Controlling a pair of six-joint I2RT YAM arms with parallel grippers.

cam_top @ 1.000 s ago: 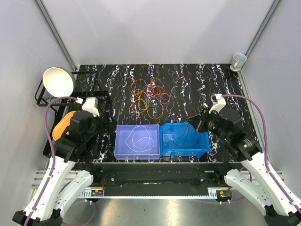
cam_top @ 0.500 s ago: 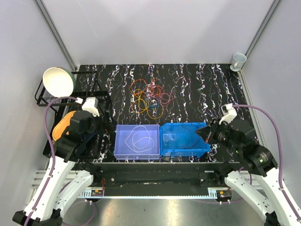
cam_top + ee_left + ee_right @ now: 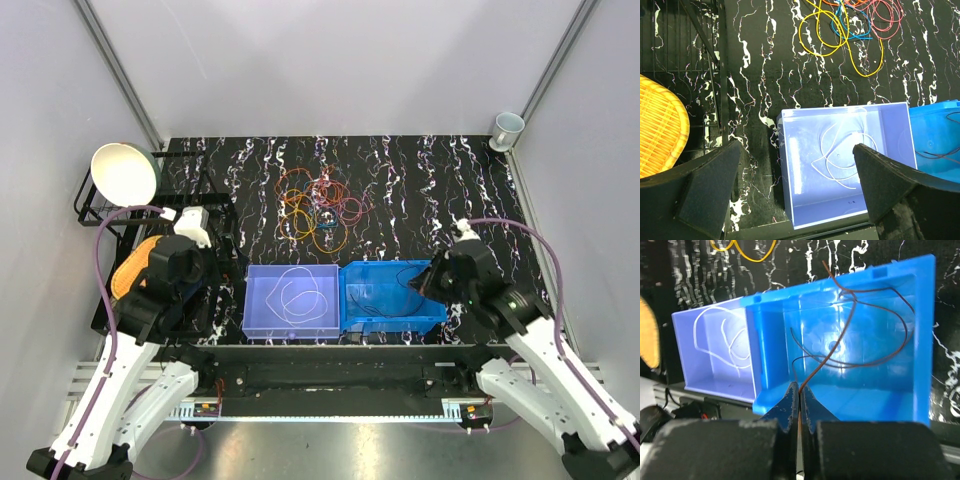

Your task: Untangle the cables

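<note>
- The right gripper (image 3: 800, 390) is pinched fully shut on 1 dark red cable (image 3: 855, 296), above the right part of the dark blue bin (image 3: 875, 405).
- That cable loops inside the bin, and 1 end pokes over its far rim.
- The left gripper (image 3: 796, 150) hangs with its jaws spread wide, holding nothing, near the left edge of the pale blue bin (image 3: 790, 175).
- 1 white cable (image 3: 840, 160) lies coiled in the pale bin.
- The 2 bins stand side by side, touching, along the near edge of the table (image 3: 430, 190).
- The remaining tangle of cables (image 3: 320, 210) lies mid-table, beyond the bins, with a strip of bare surface between.
- Broad bare table lies right of the tangle.
- A wire rack (image 3: 100, 210) and wicker basket (image 3: 130, 268) crowd the left edge.
- A cup (image 3: 508, 127) sits in the far right corner.
</note>
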